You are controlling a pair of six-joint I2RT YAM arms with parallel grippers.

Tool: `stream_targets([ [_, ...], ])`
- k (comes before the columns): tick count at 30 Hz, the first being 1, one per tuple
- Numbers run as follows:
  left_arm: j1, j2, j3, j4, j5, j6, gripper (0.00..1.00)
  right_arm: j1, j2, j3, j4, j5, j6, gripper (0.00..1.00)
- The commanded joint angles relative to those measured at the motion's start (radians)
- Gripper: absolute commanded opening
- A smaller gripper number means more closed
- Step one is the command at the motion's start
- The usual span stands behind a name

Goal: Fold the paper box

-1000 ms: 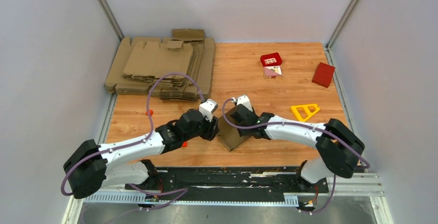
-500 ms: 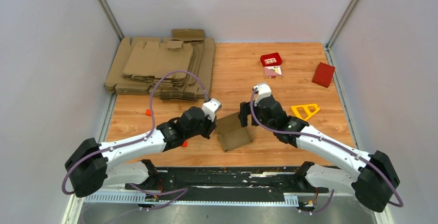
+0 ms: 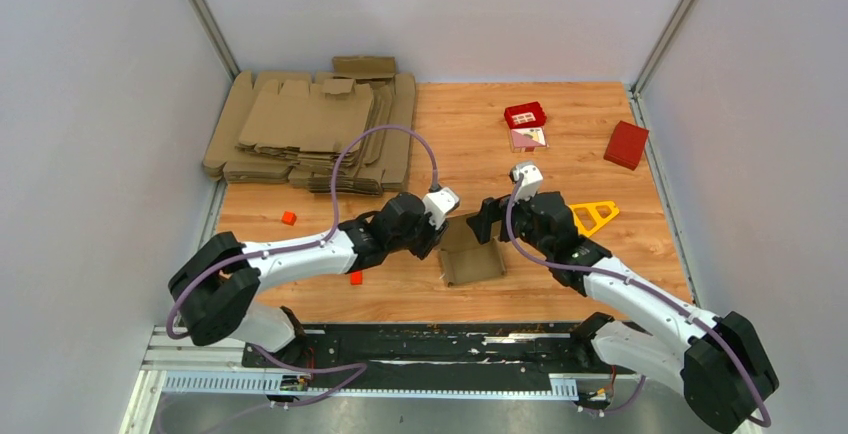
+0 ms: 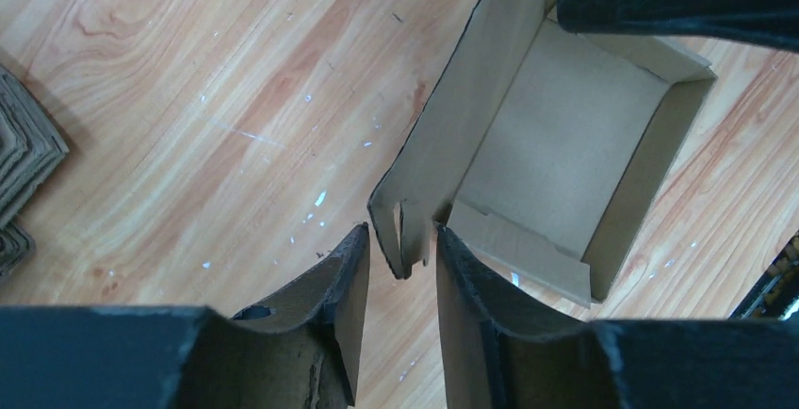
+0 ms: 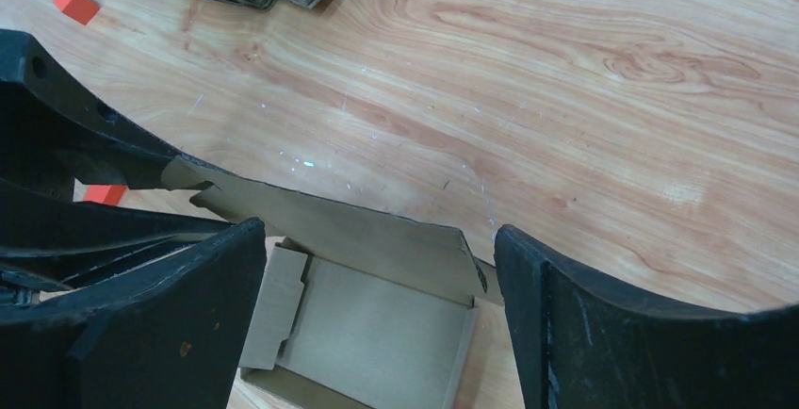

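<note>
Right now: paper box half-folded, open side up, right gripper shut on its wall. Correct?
No. The right gripper is open: the right wrist view shows its fingers spread wide above the box, not clamped on the wall. The rest holds: the paper box is half-folded, open side up.

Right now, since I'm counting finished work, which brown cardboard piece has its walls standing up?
The paper box at the near middle of the table: its walls stand around a floor, whereas the pile of blanks at far left lies flat.
</note>
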Motion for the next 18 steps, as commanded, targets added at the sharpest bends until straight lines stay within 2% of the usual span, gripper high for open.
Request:
stream_targets([
  [1,0.001,-0.067,-0.042,0.099,-0.012,-0.016,0.43,-0.008,0.006,0.02,0.066,-0.026,-0.035,0.91],
  [6,0.004,-0.091,-0.081,0.155,0.015,-0.046,0.44,-0.008,0.053,0.042,0.031,-0.01,-0.039,0.82],
  [10,0.006,-0.067,-0.076,0.16,0.013,-0.067,0.36,-0.013,0.031,0.026,0.006,0.085,-0.022,0.82],
  [12,0.007,-0.066,-0.077,0.164,0.008,-0.073,0.32,-0.022,0.011,0.003,0.025,0.083,-0.014,0.82],
  [16,0.012,-0.066,-0.089,0.18,-0.003,-0.082,0.26,-0.024,0.007,-0.001,-0.001,0.072,-0.01,0.75],
  [18,0.014,-0.061,-0.089,0.185,0.0,-0.085,0.25,-0.024,0.005,-0.002,-0.017,0.071,-0.01,0.66],
])
